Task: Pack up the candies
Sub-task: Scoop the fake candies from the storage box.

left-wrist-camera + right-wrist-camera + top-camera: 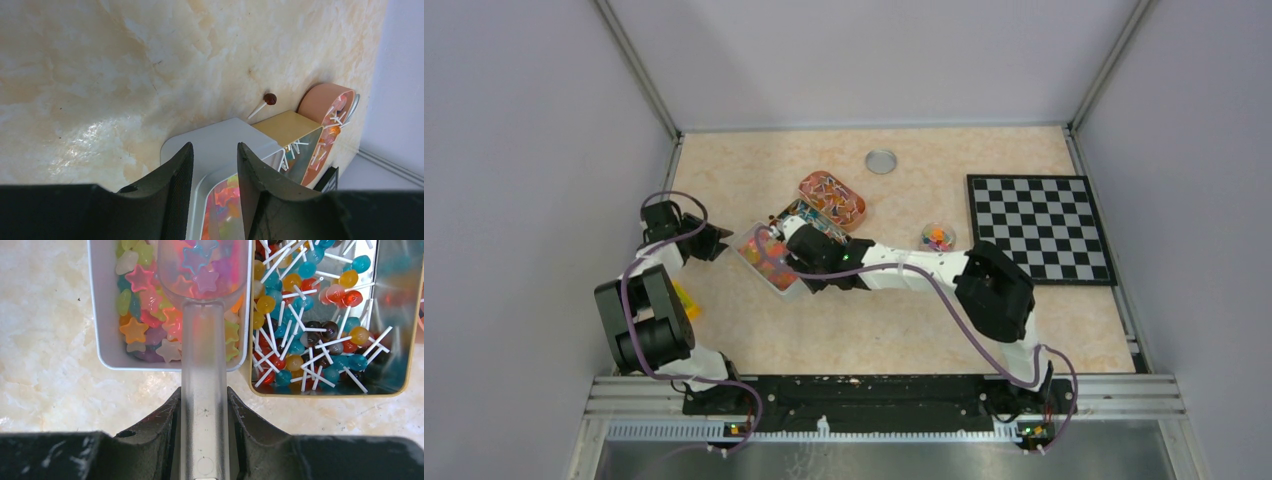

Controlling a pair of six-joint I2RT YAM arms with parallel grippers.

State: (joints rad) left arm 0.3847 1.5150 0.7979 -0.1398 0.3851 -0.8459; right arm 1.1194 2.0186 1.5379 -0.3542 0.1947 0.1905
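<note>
The candies I see are star-shaped sweets (150, 300) in pink, orange, yellow, green and purple, filling a white tray (102, 347). No bead-like sweets show. My right gripper (204, 392) is shut on the handle of a clear scoop (204, 440). The scoop's bowl (202, 270) holds several stars above the tray. My left gripper (215, 147) straddles the tray's corner (220, 137), one finger outside and one inside. In the top view both grippers, left (724, 240) and right (796, 262), meet at the tray (779, 285).
A gold tin of lollipops (320, 315) touches the tray's right side. A pink oval tin (832, 197) of lollipops lies behind it, with one loose lollipop (270, 98). A small clear cup (937, 237) with coloured sweets, a silver lid (881, 160) and a checkerboard (1039, 228) are to the right.
</note>
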